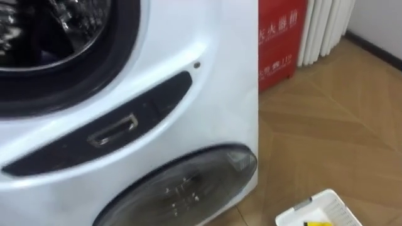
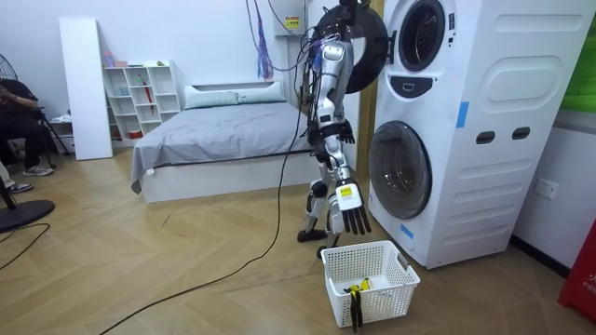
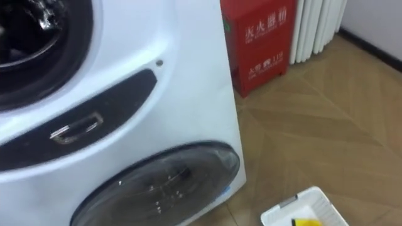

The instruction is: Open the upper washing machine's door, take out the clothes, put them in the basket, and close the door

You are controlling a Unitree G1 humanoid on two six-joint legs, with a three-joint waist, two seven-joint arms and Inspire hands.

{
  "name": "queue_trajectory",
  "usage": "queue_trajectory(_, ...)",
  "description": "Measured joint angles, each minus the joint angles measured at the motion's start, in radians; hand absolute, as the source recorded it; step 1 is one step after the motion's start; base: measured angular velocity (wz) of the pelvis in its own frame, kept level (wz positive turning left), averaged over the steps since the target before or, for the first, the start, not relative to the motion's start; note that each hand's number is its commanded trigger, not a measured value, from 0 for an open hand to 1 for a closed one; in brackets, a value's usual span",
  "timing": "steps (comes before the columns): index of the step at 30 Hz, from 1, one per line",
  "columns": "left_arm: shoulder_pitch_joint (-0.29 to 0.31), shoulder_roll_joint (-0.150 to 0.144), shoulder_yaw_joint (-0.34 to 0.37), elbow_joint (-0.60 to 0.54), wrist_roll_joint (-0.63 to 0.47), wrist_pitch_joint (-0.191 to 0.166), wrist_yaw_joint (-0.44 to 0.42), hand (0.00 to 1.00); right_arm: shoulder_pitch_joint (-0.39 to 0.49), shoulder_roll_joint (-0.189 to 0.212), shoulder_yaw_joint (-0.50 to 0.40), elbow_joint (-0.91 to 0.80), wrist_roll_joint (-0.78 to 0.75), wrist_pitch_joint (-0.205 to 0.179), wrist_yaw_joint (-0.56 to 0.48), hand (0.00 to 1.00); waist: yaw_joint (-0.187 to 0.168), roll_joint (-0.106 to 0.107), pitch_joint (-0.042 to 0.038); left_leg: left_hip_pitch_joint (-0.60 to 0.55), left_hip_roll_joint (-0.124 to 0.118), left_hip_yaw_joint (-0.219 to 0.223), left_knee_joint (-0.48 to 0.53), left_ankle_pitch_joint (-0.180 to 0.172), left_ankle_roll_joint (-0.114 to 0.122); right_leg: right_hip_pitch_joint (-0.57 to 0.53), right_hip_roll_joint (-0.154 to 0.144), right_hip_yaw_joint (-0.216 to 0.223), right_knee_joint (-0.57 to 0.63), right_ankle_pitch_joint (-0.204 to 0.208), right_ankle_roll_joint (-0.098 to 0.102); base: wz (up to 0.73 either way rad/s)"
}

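I stand right in front of a white stack of two washing machines [image 2: 484,121]. The upper machine's round door [image 2: 365,42] hangs swung open beside my head. Its dark drum opening [image 1: 44,37] sits at the top left of the eye views, and I cannot make out any clothes inside it. My right hand [image 2: 352,216] hangs low at my side above the basket, open, fingers straight and holding nothing. A white laundry basket [image 2: 370,265] stands on the floor to my right; the basket [image 1: 330,204] holds a yellow and black item [image 2: 358,287].
The lower machine's shut glass door [image 1: 188,188] is just below. A red cabinet [image 1: 281,37] and a white radiator [image 1: 323,28] stand past the machine's right side. Behind me are a bed [image 2: 223,130], a white shelf [image 2: 140,98] and a seated person [image 2: 19,121].
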Motion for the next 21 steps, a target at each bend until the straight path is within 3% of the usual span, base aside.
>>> queue_trajectory(3, 0.001, -0.006, 0.003, 0.0, 0.001, -0.003, 0.001, 0.0, 0.038, 0.042, 0.018, 0.042, 0.071, 0.0, 0.043, 0.0, 0.005, -0.01, -0.0032, 0.045, 0.012, -0.022, -0.006, 0.0, 0.0, 0.074, 0.0, -0.038, -0.049, 0.009, 0.0, 0.37)
queue_trajectory(5, 0.01, -0.025, 0.007, 0.012, 0.001, -0.002, 0.005, 0.0, 0.046, 0.099, 0.03, 0.086, 0.129, 0.01, 0.076, 0.0, 0.028, -0.032, -0.0059, 0.083, 0.02, -0.043, -0.016, 0.0, -0.001, 0.12, 0.002, -0.053, -0.069, 0.012, -0.003, 0.13)
queue_trajectory(10, 0.011, -0.074, 0.044, 0.02, 0.003, 0.001, 0.009, 0.0, 0.036, 0.178, 0.078, 0.145, 0.138, 0.037, 0.166, 0.0, 0.05, -0.079, -0.0039, 0.118, 0.023, -0.098, -0.03, 0.002, -0.003, 0.186, -0.001, -0.102, -0.121, 0.021, 0.001, 0.32)
queue_trajectory(13, 0.018, -0.083, 0.045, 0.025, 0.005, 0.001, 0.01, 0.0, 0.032, 0.197, 0.122, 0.146, 0.14, 0.04, 0.201, 0.0, 0.066, -0.105, 0.0001, 0.129, 0.028, -0.124, -0.028, 0.002, -0.004, 0.232, -0.005, -0.135, -0.17, 0.035, 0.006, 0.29)
queue_trajectory(17, 0.014, -0.084, 0.089, 0.042, 0.003, 0.003, 0.012, 0.0, 0.031, 0.223, 0.165, 0.153, 0.137, 0.05, 0.255, 0.0, 0.09, -0.134, -0.0017, 0.148, 0.037, -0.17, -0.029, 0.002, -0.004, 0.285, -0.009, -0.178, -0.222, 0.052, 0.002, 0.32)
queue_trajectory(21, 0.012, -0.096, 0.089, 0.052, 0.003, 0.016, 0.012, 0.0, 0.027, 0.224, 0.186, 0.153, 0.137, 0.064, 0.279, 0.0, 0.109, -0.149, -0.0001, 0.151, 0.034, -0.192, -0.032, 0.002, -0.004, 0.301, -0.017, -0.203, -0.223, 0.05, 0.001, 0.2)
